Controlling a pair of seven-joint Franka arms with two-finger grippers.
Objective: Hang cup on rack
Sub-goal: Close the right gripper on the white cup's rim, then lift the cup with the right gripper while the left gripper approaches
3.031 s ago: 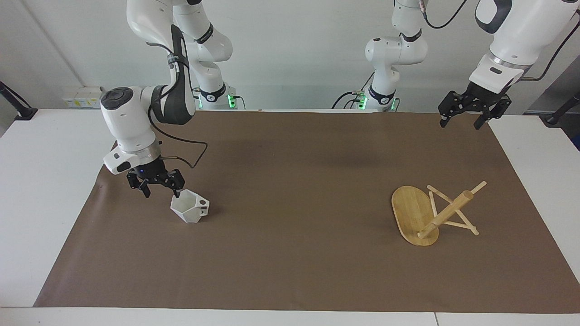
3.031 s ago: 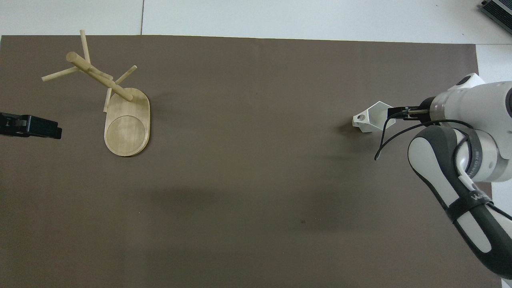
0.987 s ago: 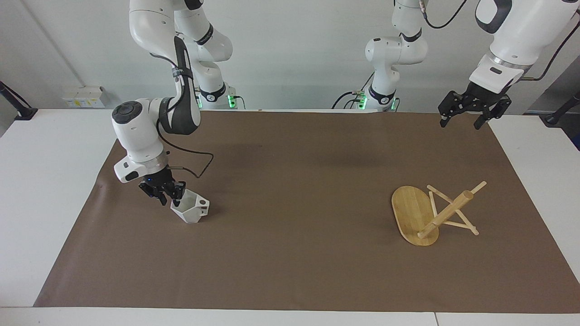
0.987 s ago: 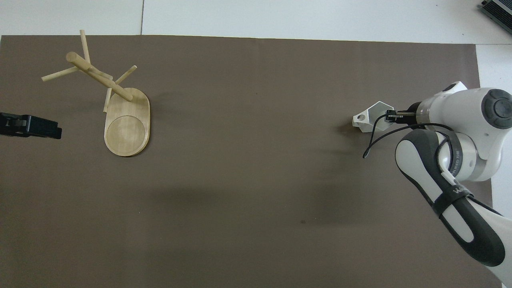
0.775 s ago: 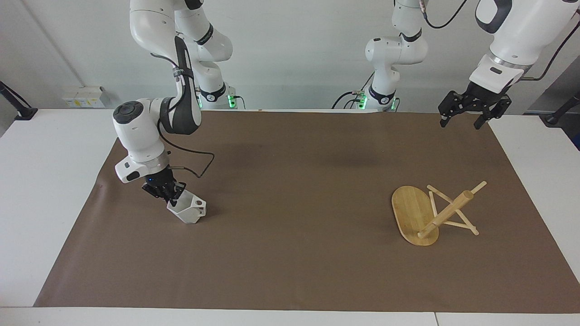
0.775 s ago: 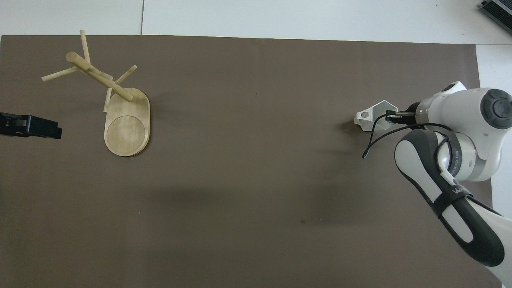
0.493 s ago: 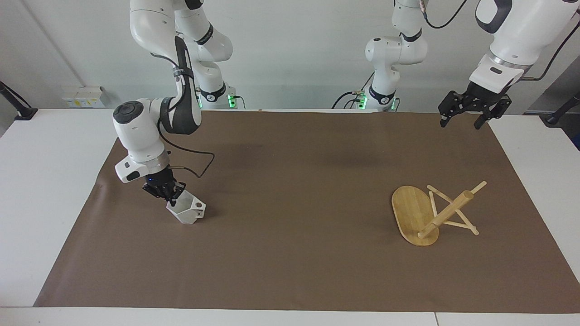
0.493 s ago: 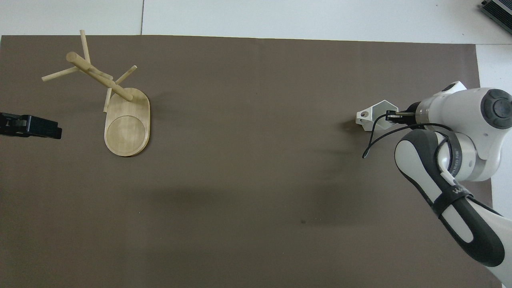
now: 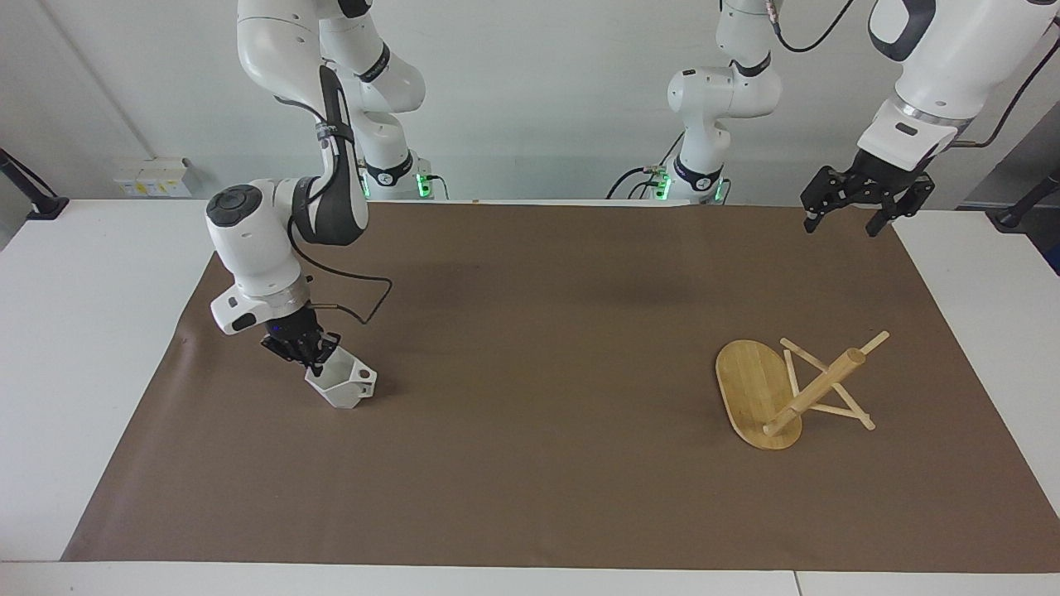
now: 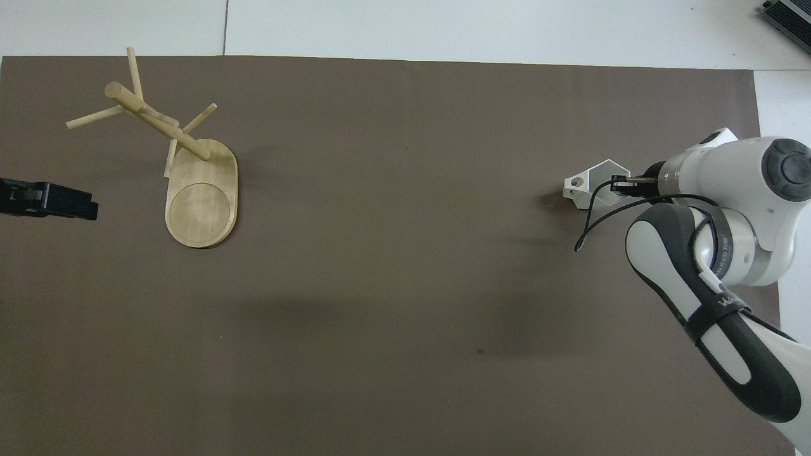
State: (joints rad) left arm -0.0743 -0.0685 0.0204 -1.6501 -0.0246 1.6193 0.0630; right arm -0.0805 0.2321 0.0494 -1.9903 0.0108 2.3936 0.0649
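Pincer clamped on cup rim, rack standing upright

Cup (image 9: pixel 340 384) sits white and angular on the brown mat (image 9: pixel 530 372) at the right arm's end of the desk (image 9: pixel 83 331), tilted, its pierced tab handle pointing toward the desk's middle. The right pincer (image 9: pixel 308 358) is closed tight on the cup's rim on the side away from the handle. The facing view shows this grip from the side, with the cup's lower corner near or on the mat; whether it touches cannot be told. The overhead view shows only the pincer's dark tip at the rim (image 10: pixel 624 184), the rest covered by the arm's white wrist, but it gives a clear look at the round hole in the handle.

The rack (image 9: pixel 791 389) stands upright at the left arm's end of the desk, well apart from the cup, its oval base flat on the mat and its post and pegs reaching up.

The left pincer (image 9: pixel 857 205) hangs spread wide over the mat's corner closest to the left arm's base, waiting. In the overhead view it is cut off at the frame edge, only a black part (image 10: pixel 47 199) showing.
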